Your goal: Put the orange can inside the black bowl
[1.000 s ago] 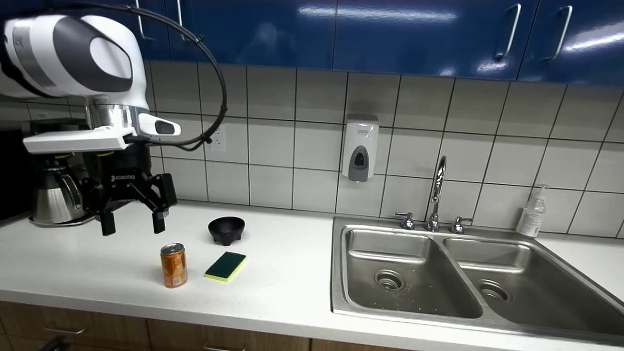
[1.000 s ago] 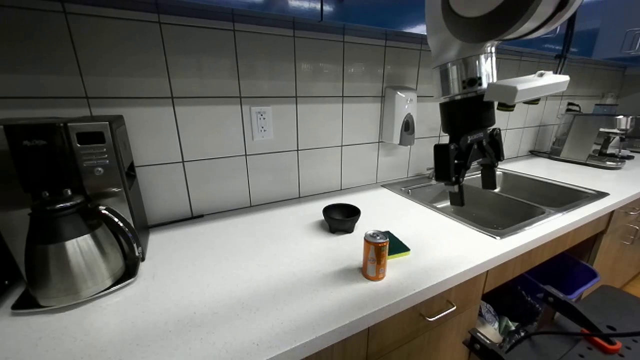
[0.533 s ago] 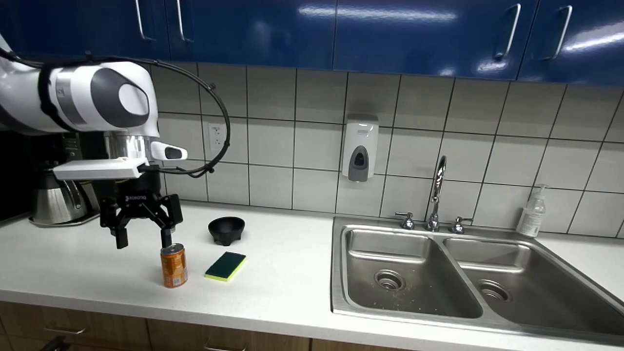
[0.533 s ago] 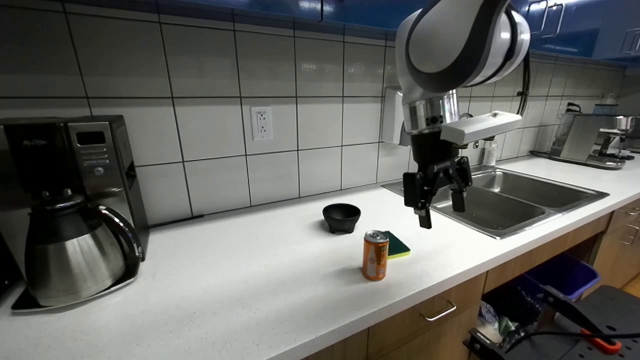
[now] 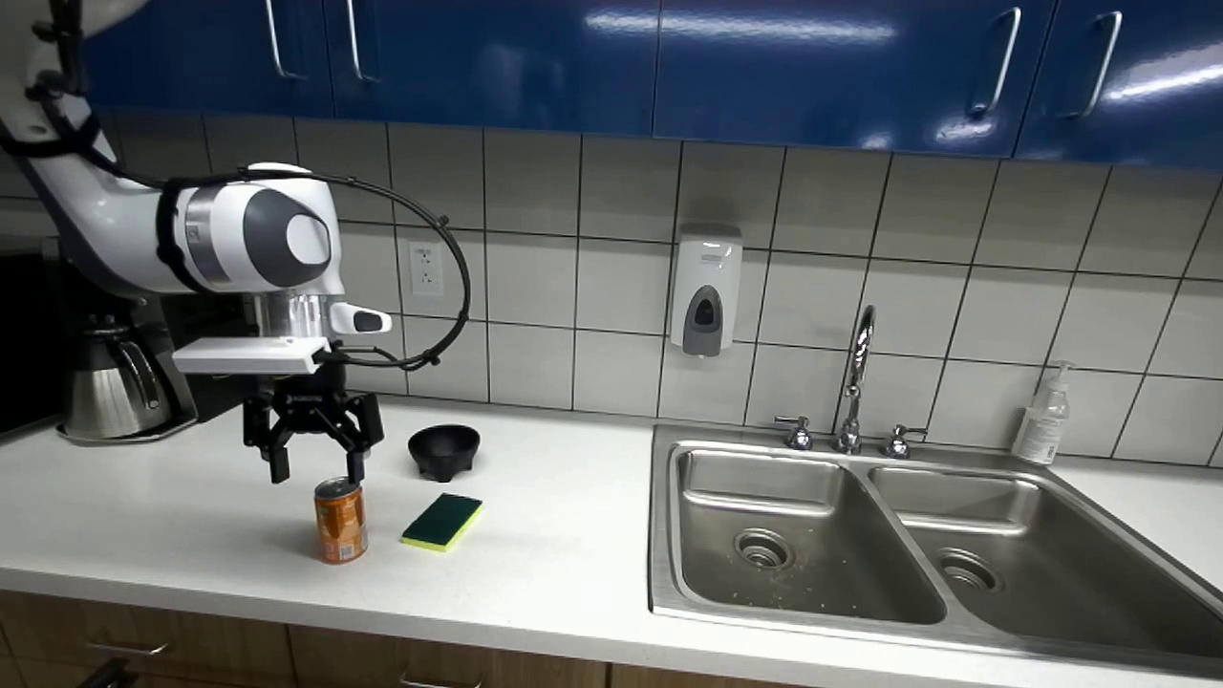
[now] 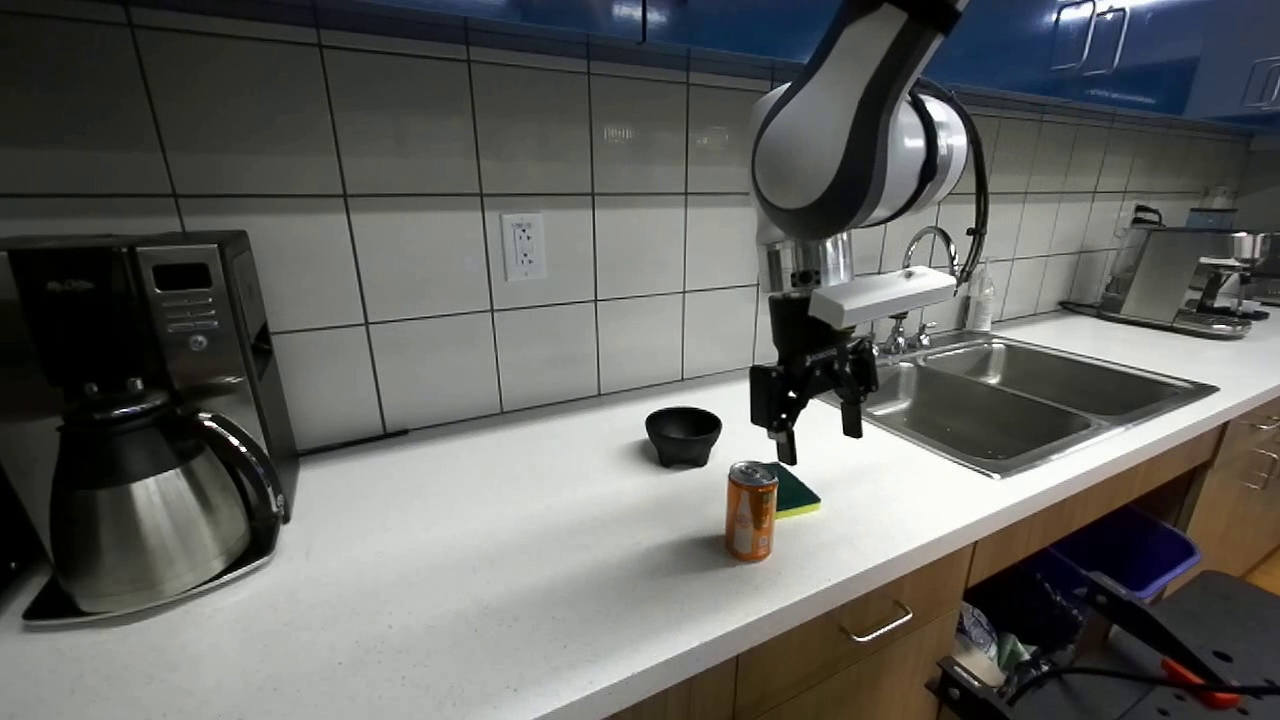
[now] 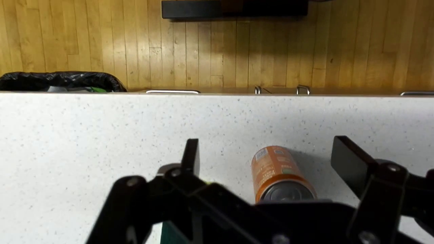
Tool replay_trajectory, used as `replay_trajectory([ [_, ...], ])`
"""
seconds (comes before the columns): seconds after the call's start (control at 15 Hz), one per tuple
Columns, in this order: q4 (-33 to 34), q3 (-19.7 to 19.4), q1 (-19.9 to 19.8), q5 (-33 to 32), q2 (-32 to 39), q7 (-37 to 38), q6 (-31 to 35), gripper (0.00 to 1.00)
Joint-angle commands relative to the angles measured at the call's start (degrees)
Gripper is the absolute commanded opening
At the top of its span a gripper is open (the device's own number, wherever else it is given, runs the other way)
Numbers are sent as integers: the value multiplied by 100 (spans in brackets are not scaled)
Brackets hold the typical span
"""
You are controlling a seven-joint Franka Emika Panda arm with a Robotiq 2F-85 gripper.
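The orange can (image 5: 341,526) stands upright on the white counter in both exterior views (image 6: 751,518). The black bowl (image 5: 444,451) stands upright on short feet behind the can, also seen in an exterior view (image 6: 683,435); it is out of the wrist view. My gripper (image 5: 317,468) is open and empty, pointing down, higher than the can. In an exterior view the gripper (image 6: 820,446) hangs above and to the right of the can. In the wrist view the can (image 7: 274,166) shows between the spread fingers (image 7: 267,149); the gripper body hides part of its top.
A green and yellow sponge (image 5: 442,523) lies beside the can, also partly in the wrist view (image 7: 170,235). A coffee maker with steel carafe (image 6: 150,510) stands on the counter. A double steel sink (image 5: 666,573) is set into it. The counter's front edge (image 7: 217,95) is near the can.
The arm has come down and moved sideways, bringing the open gripper closer to the can. The can, bowl and sponge have not moved.
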Motion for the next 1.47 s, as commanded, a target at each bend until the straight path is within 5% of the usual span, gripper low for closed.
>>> replay_trajectory([
  [0.0, 417, 1, 81, 146, 436, 144, 265, 100],
  [1.4, 900, -345, 563, -162, 1579, 367, 1277, 100],
])
